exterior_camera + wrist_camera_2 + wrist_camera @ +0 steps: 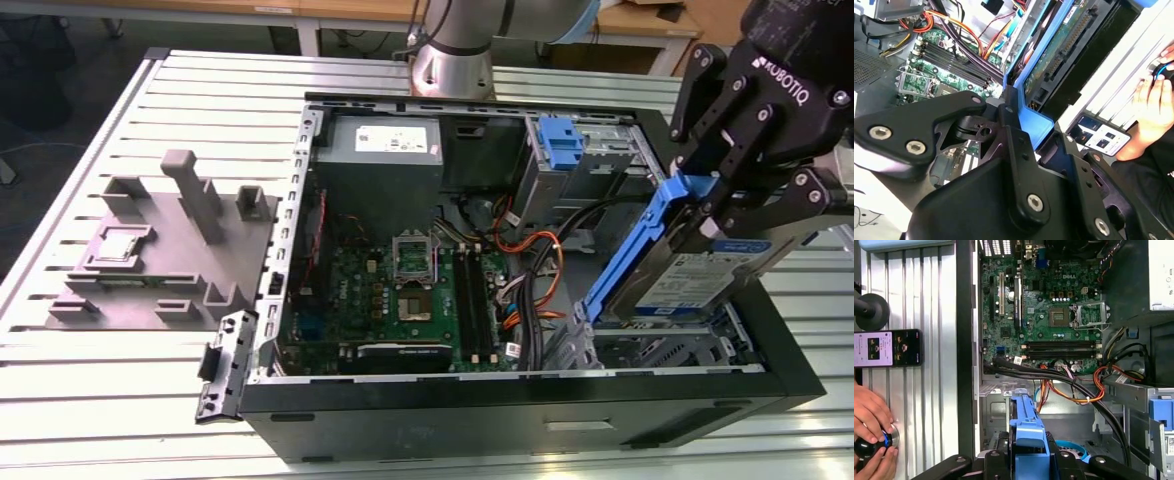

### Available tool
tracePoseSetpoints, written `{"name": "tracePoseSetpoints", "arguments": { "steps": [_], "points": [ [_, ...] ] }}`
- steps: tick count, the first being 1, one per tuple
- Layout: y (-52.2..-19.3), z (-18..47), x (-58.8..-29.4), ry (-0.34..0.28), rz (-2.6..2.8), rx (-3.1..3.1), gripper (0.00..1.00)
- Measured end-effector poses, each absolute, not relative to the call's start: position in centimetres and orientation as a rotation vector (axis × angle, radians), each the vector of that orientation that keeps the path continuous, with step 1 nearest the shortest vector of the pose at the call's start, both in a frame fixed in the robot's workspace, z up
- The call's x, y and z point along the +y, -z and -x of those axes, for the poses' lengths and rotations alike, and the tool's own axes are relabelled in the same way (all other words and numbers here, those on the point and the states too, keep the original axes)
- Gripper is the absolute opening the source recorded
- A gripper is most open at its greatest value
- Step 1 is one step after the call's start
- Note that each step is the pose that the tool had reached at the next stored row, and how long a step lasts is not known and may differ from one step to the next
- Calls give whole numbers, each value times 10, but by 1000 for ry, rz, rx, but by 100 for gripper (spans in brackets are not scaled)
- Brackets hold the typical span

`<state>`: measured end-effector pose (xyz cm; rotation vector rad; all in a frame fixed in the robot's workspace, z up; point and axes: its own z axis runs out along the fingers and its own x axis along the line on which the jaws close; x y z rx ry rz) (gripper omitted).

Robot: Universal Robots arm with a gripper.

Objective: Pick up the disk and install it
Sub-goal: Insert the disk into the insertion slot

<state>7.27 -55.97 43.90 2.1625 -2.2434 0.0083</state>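
Note:
The disk (683,275), a silver drive with a white-and-blue label in a blue carrier, hangs tilted with its lower end in the drive cage (667,340) at the exterior view's right of the open computer case (534,400). My gripper (705,212) is shut on the carrier's upper end. In the second wrist view the disk (1064,45) shows its green circuit-board underside, with the black fingers (1014,145) clamped on the blue frame. In the first wrist view the disk (1026,432) is an edge-on blue strip between the fingers (994,460).
Another blue carrier (561,140) sits in a bay at the case's back. The motherboard (400,290), orange and black cables (534,270) and power supply (387,140) lie inside. A grey fixture (160,250) stands on the table. A person's hands (871,435) and a phone (886,347) lie beside the case.

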Motion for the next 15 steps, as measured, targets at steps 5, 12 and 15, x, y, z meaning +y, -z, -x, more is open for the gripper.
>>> {"name": "tracePoseSetpoints", "arguments": {
  "steps": [5, 12, 15],
  "points": [
    [-439, -73, -559, -3, -2165, -2246, 36],
    [-437, -73, -559, -2, -2171, -2240, 36],
    [-436, -73, -559, -2, -2179, -2233, 36]
  ]
}}
